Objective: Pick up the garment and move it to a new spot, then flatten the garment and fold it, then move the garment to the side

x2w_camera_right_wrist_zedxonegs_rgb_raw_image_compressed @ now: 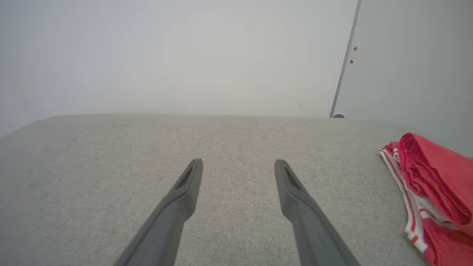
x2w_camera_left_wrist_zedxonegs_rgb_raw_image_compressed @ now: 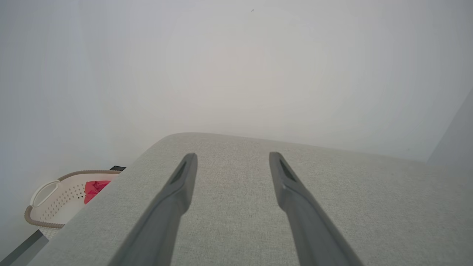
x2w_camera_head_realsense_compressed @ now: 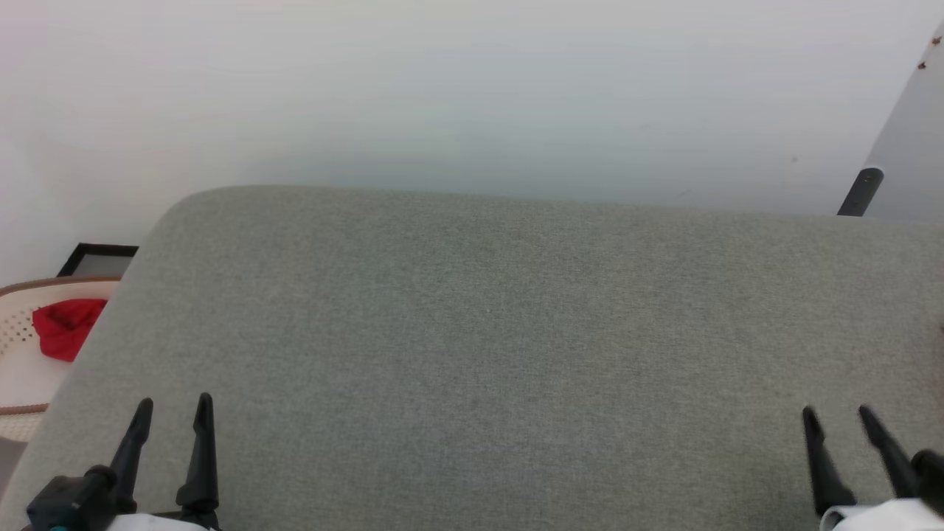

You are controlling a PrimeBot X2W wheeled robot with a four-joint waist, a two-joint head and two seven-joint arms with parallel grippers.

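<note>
From where I stand, the red jersey-style garment with white-and-red striped trim (x2w_camera_right_wrist_zedxonegs_rgb_raw_image_compressed: 432,173) lies bunched in a loose heap at the right end of the grey fabric-covered worktop (x2w_camera_head_realsense_compressed: 487,332). It is well off to the right of the right hand (x2w_camera_head_realsense_compressed: 836,410). That hand hangs over bare cloth, its two long dark fingers spread wide with nothing between them. The left hand (x2w_camera_head_realsense_compressed: 175,402) is spread just as wide and just as empty, near the worktop's left corner. Beyond that corner a pale perforated basket with a brown rim (x2w_camera_left_wrist_zedxonegs_rgb_raw_image_compressed: 48,207) sits on the floor. A scrap of red cloth (x2w_camera_head_realsense_compressed: 65,328) lies inside it; I can't tell what that cloth is.

The garment looks light, soft and limp. I'd expect it to sag and trail from any single pinch, and to drag a little on the woven cover instead of sliding. Nothing about it looks fragile. The raised red fold on top of the heap seems the easiest place to bite for the first lift. For spreading it flat, the striped edge (x2w_camera_right_wrist_zedxonegs_rgb_raw_image_compressed: 392,167) would be the better grip, one hand at each end. No lettering shows from here, so I can't say which side faces up.
</note>
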